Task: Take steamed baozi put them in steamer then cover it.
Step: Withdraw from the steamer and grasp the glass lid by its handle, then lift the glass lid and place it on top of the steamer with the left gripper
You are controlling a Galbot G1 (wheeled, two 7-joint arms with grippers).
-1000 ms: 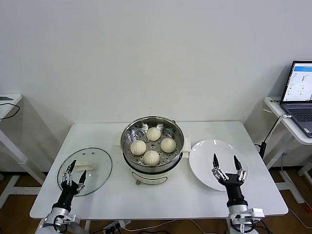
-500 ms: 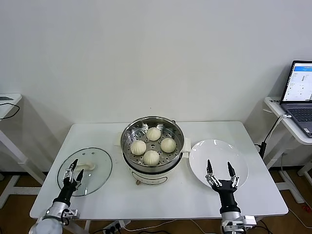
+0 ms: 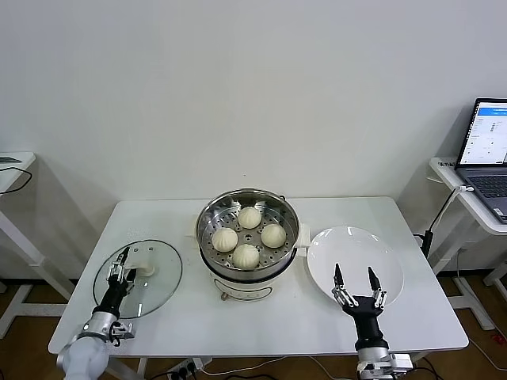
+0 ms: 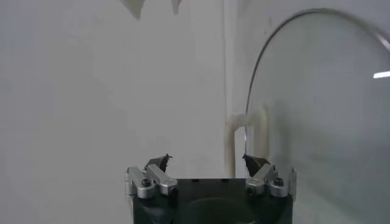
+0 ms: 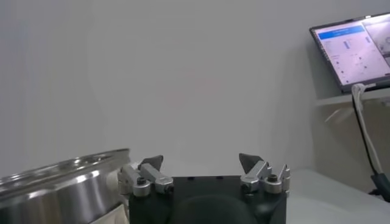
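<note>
The steamer (image 3: 247,237) stands mid-table, its steel wall also in the right wrist view (image 5: 55,182). Several white baozi (image 3: 250,217) lie on its perforated tray. The clear glass lid (image 3: 150,289) lies flat on the table to the left, white handle (image 3: 144,263) up. My left gripper (image 3: 123,257) hovers open over the lid at the handle's near side; in the left wrist view the gripper (image 4: 207,161) is open with the handle (image 4: 244,131) just beyond it. My right gripper (image 3: 354,273) stands open and empty over the near edge of the white plate (image 3: 356,241).
The white plate right of the steamer holds nothing. A laptop (image 3: 485,150) sits on a side table at far right, with cables hanging; it also shows in the right wrist view (image 5: 353,49). Another side table (image 3: 12,166) is at far left.
My left gripper has moved forward over the lid toward its handle. My right gripper has drawn back and lower, toward the plate's near edge. Both stayed open.
</note>
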